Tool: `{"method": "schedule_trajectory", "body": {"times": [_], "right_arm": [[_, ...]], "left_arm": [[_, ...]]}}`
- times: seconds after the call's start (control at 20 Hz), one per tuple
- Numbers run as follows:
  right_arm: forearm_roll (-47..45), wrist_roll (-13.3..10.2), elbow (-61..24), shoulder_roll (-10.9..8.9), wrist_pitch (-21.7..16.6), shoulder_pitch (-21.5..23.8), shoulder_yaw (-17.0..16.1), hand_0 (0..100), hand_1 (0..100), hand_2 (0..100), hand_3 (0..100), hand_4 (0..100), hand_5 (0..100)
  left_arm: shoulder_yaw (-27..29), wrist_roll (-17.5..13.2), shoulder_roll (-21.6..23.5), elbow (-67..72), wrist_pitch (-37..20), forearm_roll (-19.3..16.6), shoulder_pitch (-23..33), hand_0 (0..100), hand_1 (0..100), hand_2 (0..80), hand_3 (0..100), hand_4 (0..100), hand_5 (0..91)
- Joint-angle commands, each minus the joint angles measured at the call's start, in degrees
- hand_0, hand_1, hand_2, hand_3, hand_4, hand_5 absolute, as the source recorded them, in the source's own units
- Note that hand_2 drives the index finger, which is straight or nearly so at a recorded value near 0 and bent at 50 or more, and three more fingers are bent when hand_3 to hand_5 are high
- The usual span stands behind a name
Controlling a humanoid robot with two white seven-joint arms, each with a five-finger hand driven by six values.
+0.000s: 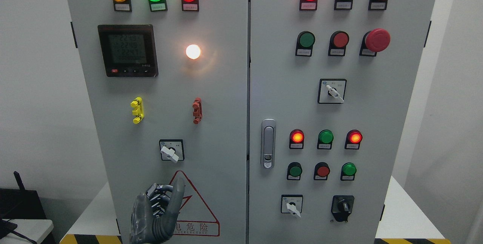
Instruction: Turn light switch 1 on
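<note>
Fingers (160,195) of the left hand (156,213) are curled loosely, one raised upright in front of the red warning triangle (196,206) at the cabinet's (226,123) lower left; the hand holds nothing, and whether it touches the panel cannot be told. Just above it sits the rotary switch (171,150), its white lever tilted down to the right, apart from the fingertip. Higher up, a yellow clip (137,110) and a red clip (197,110) flank the space under a glowing white lamp (193,51). A meter display (127,50) lies left of that lamp. Door handle (268,144) stands to the right.
</note>
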Motion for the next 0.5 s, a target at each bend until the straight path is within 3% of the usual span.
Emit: {"method": "schedule_trajectory", "body": {"times": [0.0, 0.2, 0.35, 0.4, 0.45], "right_arm": [[-1.41, -0.04, 0.0, 0.02, -0.05, -0.05, 0.97, 12, 39, 0, 0, 0, 0], [-1.41, -0.04, 0.0, 0.02, -0.05, 0.03, 0.97, 12, 39, 0, 0, 0, 0], [-1.41, -0.04, 0.0, 0.02, -0.05, -0.05, 0.97, 12, 39, 0, 0, 0, 0], [-1.41, -0.04, 0.0, 0.02, 0.04, -0.05, 0.97, 12, 39, 0, 0, 0, 0], [-1.41, -0.04, 0.0, -0.07, -0.05, -0.05, 0.97, 12, 39, 0, 0, 0, 0]], "left_arm": [[9.97, -4.89, 1.25, -1.42, -12.59, 2.59, 11.9, 0, 24, 55.8, 93, 94, 86.8], [20.26, -10.87, 3.27, 5.94, -26.39, 9.97, 20.42, 0, 21, 53.4, 93, 94, 86.9], [26.32, -15.18, 4.76, 17.35, -36.33, 13.94, 25.27, 0, 17, 44.0, 92, 91, 86.3], [28.61, -16.33, 4.85, 22.44, -38.79, 14.38, 25.63, 0, 15, 41.7, 87, 89, 83.6], [31.24, -17.21, 4.85, 27.97, -41.26, 14.56, 25.63, 0, 14, 40.9, 80, 84, 73.7]]}}
